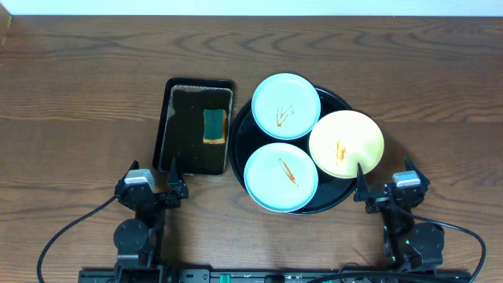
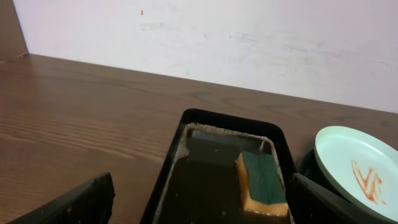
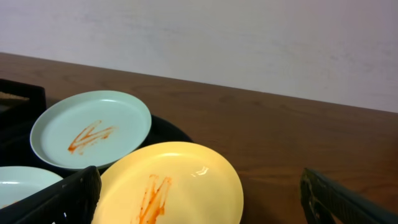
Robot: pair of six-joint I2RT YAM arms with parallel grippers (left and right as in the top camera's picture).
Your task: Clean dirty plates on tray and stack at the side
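Note:
Three plates lie on the round black tray [image 1: 339,101]. A light blue plate [image 1: 285,105] is at the back, also in the right wrist view [image 3: 91,127] and the left wrist view [image 2: 357,172]. A second light blue plate [image 1: 280,177] is at the front left. A pale yellow plate [image 1: 346,143] is at the right, its edge over the rim, also in the right wrist view [image 3: 171,183]. All carry orange sauce streaks. My left gripper [image 1: 172,179] is open and empty, near the rectangular tray's front edge. My right gripper [image 1: 383,185] is open and empty, just in front of the yellow plate.
A rectangular black tray [image 1: 167,118] holds dark liquid and a green-and-yellow sponge [image 1: 214,126], also in the left wrist view [image 2: 262,184]. Bare wood tabletop [image 1: 78,94] lies left, behind and right of the trays. A pale wall stands behind the table.

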